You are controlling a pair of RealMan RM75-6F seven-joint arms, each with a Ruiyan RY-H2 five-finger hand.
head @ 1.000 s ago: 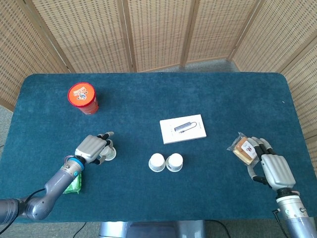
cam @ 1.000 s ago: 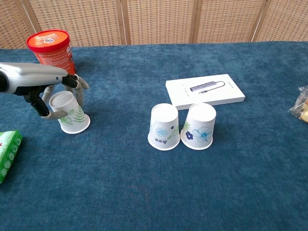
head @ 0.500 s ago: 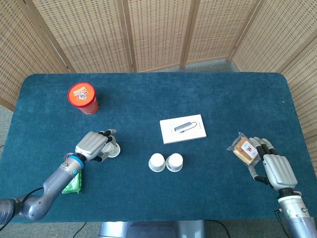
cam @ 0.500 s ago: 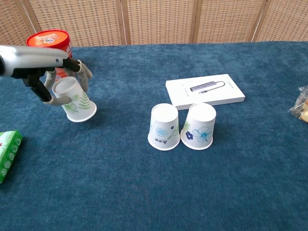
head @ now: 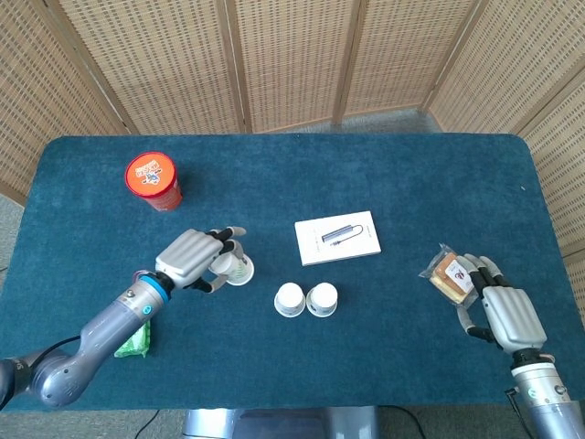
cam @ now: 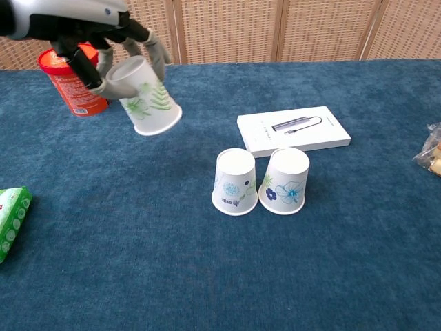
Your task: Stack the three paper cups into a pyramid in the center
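The left hand (cam: 103,41) grips a paper cup with a green leaf print (cam: 147,96), holding it tilted in the air above the blue cloth table (cam: 207,276), mouth down and toward the middle. Two more upturned paper cups, one (cam: 234,181) and the other (cam: 286,180), stand touching at the centre, printed with blue flowers. Behind them lies a flat white box (cam: 294,130) showing a cable adapter. The right hand (head: 498,306) rests by a wrapped snack (head: 448,274), fingers seemingly apart. A red cylindrical can (cam: 72,79) carries writing too small to read.
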